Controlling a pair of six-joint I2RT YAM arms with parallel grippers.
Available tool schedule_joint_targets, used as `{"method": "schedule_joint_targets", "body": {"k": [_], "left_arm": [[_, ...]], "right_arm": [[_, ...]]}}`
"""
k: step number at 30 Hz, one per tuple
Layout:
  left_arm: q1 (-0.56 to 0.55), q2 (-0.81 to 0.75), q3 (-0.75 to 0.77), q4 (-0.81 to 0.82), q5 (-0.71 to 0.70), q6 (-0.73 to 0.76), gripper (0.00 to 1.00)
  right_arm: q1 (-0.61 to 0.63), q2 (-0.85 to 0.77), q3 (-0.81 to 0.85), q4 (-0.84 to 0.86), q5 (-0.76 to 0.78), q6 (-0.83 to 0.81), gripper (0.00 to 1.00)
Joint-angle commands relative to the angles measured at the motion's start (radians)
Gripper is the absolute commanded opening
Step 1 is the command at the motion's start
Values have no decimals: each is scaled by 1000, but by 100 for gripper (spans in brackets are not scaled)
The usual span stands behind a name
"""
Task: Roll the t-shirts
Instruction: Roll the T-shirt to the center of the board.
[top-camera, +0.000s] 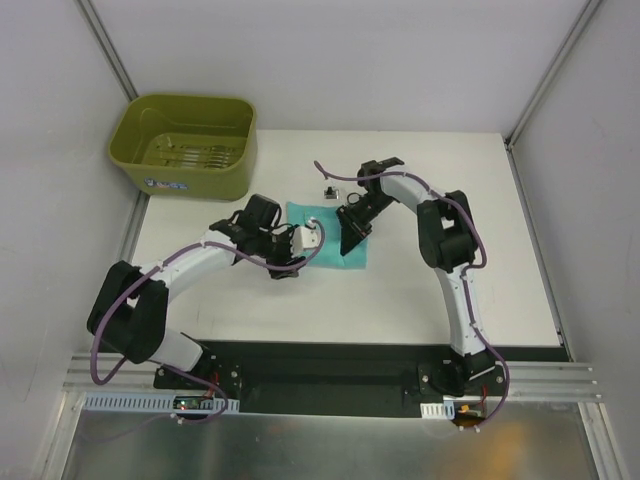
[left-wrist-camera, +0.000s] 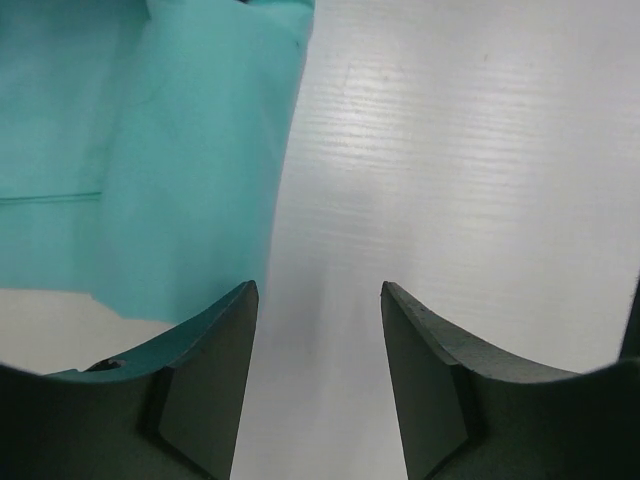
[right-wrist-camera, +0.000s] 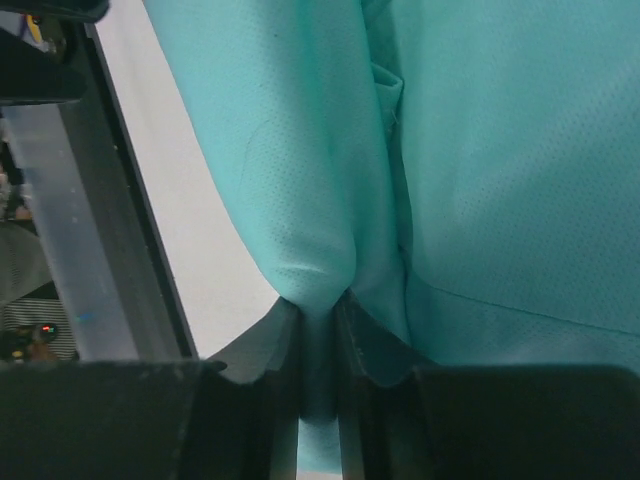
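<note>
A teal-green t-shirt (top-camera: 328, 254) lies folded small on the white table (top-camera: 250, 290), between my two arms. My right gripper (top-camera: 350, 240) stands over its right part. In the right wrist view that gripper (right-wrist-camera: 318, 300) is shut on a pinched fold of the t-shirt (right-wrist-camera: 300, 180), and the cloth hangs lifted from the jaws. My left gripper (top-camera: 314, 236) is at the shirt's left edge. Seen from the left wrist, it (left-wrist-camera: 320, 290) is open over bare table with nothing between its fingers. The t-shirt (left-wrist-camera: 170, 170) lies just left of its left finger (left-wrist-camera: 215, 340).
An olive-green plastic tub (top-camera: 185, 145) stands at the far left corner of the table. A small dark object (top-camera: 330, 190) sits behind the shirt, beside the right arm's cable. A black strip and metal rail (top-camera: 330, 375) run along the near edge.
</note>
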Motion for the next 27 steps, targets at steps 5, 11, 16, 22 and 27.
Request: {"method": "schedule_joint_targets", "body": {"k": [5,11,16,22,27], "left_arm": [[-66,-75,-180,328,-88,286,53],[-86,-70,-254,454,-38,433,55],[-91,2,-229,450,-31,476,54],[-91,121,-173,419,-45,534,54],[-89,200,-110,372,-71,597,54]], "right_arm": [[-16,40,7,-81,-124,99,17],[-39,80,-13,-59,-170,151,18],[-61,109,-30,-20,-207,214,18],[-79,123,-25,-7,-239,243,18],[-102,134,-36,20,-281,292,19]]}}
